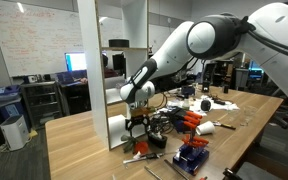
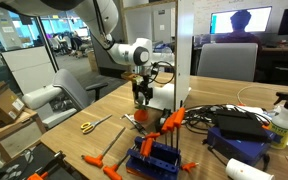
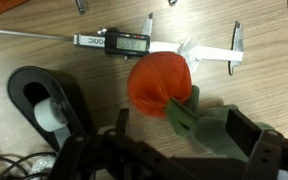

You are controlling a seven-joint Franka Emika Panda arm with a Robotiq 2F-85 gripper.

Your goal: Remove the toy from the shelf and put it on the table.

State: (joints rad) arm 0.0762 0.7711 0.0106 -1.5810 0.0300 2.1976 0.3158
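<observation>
The toy (image 3: 160, 84) is a round orange ball with a green stem, lying on the wooden table (image 3: 44, 65). My gripper (image 3: 184, 132) hangs just above it, open, with its dark fingers on either side of the green stem and not pressing on it. In both exterior views the gripper (image 1: 136, 124) (image 2: 142, 98) points down at the table right in front of the white shelf (image 1: 96, 75) (image 2: 176, 60). The toy itself is small but visible in those views.
A digital caliper (image 3: 114, 42) lies on the table just beyond the toy. A black tape holder with a white roll (image 3: 42, 106) sits beside the gripper. Orange-handled tools (image 2: 169, 120), cables, a blue rack (image 2: 152, 157) and a bottle (image 2: 283, 120) crowd the table.
</observation>
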